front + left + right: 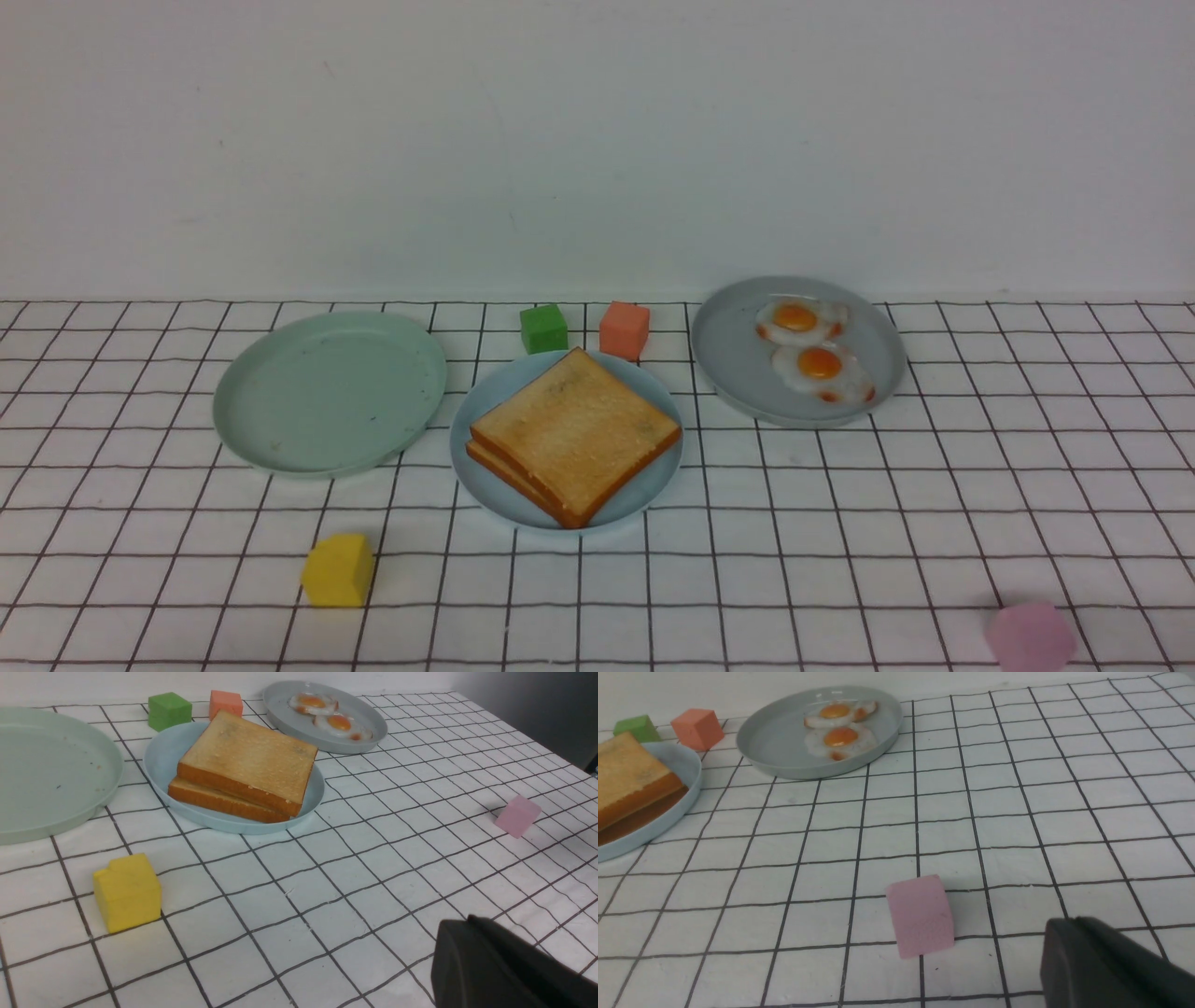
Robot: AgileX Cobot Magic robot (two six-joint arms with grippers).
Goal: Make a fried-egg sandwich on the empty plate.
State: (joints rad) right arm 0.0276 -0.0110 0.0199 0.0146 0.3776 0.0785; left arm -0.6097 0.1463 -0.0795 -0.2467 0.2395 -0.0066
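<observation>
Two golden-brown toast slices lie stacked on the light sky-blue plate at the table's middle. No egg shows between them in the front view or the left wrist view. Two fried eggs lie on the grey plate at the back right. Neither gripper shows in the front view. My left gripper is a dark shape well above the cloth, fingers together, empty. My right gripper looks the same, above and short of a pink block.
A pale mint-green plate sits bare at the left. A green block and a salmon block stand just behind the blue plate. A yellow block is front left, the pink block front right.
</observation>
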